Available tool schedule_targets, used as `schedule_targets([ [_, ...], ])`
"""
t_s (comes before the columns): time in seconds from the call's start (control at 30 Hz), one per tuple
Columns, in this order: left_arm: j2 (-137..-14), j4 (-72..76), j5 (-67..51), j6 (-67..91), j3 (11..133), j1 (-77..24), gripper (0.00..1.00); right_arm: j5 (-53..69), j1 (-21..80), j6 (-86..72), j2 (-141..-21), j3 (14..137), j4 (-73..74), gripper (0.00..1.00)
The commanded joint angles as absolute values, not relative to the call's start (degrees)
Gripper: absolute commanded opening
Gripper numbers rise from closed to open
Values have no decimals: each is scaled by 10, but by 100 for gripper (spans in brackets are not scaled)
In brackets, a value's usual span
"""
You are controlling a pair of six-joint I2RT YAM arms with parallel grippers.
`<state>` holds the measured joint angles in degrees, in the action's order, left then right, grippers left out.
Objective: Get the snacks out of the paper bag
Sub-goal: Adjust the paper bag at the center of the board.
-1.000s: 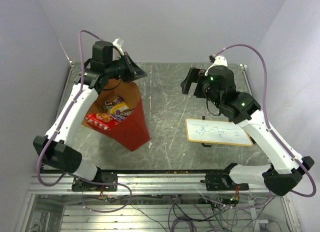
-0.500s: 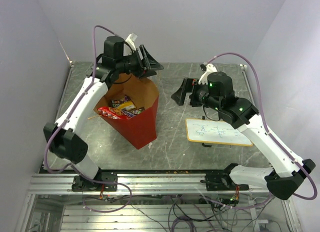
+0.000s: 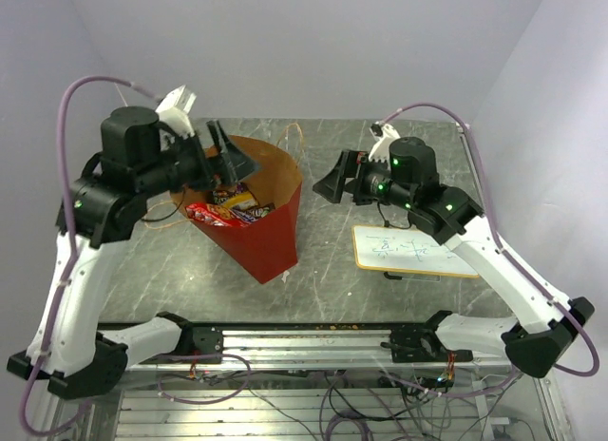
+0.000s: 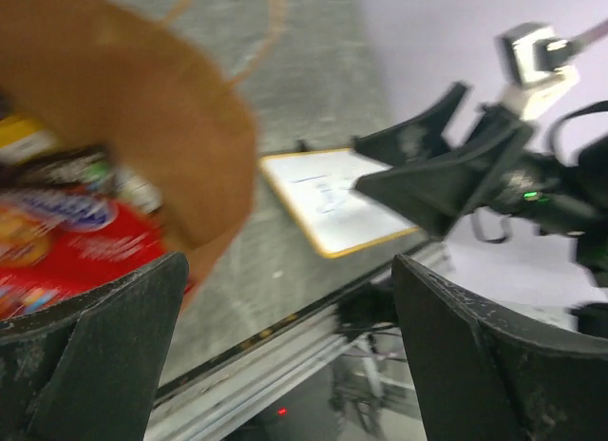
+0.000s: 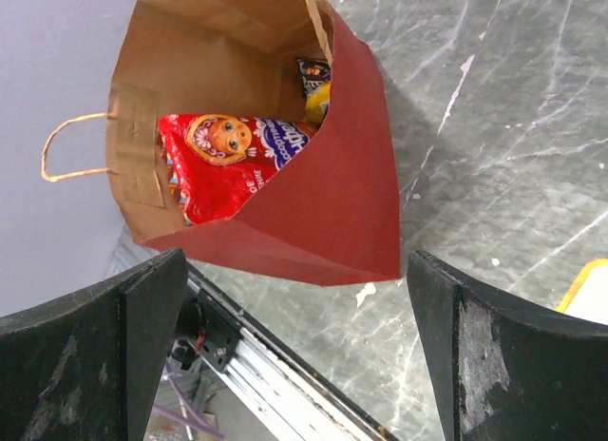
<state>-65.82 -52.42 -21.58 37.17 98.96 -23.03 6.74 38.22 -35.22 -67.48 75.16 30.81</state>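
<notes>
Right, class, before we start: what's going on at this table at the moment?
A red paper bag sits tilted on the table, mouth open. The snacks are inside it; none lies out on the table. The left tool is open at the bag's mouth, holding nothing. The right tool, also open and empty, faces the bag from the other side. A small whiteboard lies off to the side.

**Headcount from the console**

I'm counting one paper bag sitting at nine o'clock on the table, with two loop handles showing. Inside it I'm making out three snacks: one large red packet, one dark packet and one yellow packet. Any deeper ones are hiding from me. One white board is lying at four o'clock. Two grippers are showing: the left gripper and the right gripper.
</notes>
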Motion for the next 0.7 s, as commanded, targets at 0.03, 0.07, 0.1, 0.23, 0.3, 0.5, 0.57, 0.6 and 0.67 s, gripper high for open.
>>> schedule_targets([
  [0.03,-623,-808,18,290,1014,-229,100,72,383,-368,-716,756,243,100],
  [0.07,-613,-824,34,299,1006,-229,99,59,382,-361,-726,768,249,100],
  [0.1,-603,-834,41,313,996,-229,98,47,383,-352,-736,783,255,100],
  [0.23,-537,-811,37,412,926,-229,86,37,384,-290,-768,826,258,100],
  [0.3,-488,-786,53,485,875,-228,80,28,383,-266,-786,841,264,100],
  [0.5,-408,-788,186,612,824,-229,92,27,383,-238,-820,847,210,100],
  [0.57,-427,-784,185,620,819,-234,89,26,384,-233,-830,844,183,100],
  [0.6,-446,-780,175,622,817,-235,88,20,383,-229,-838,846,174,100],
  [0.67,-484,-795,182,644,824,-236,88,14,383,-221,-857,860,165,100],
])
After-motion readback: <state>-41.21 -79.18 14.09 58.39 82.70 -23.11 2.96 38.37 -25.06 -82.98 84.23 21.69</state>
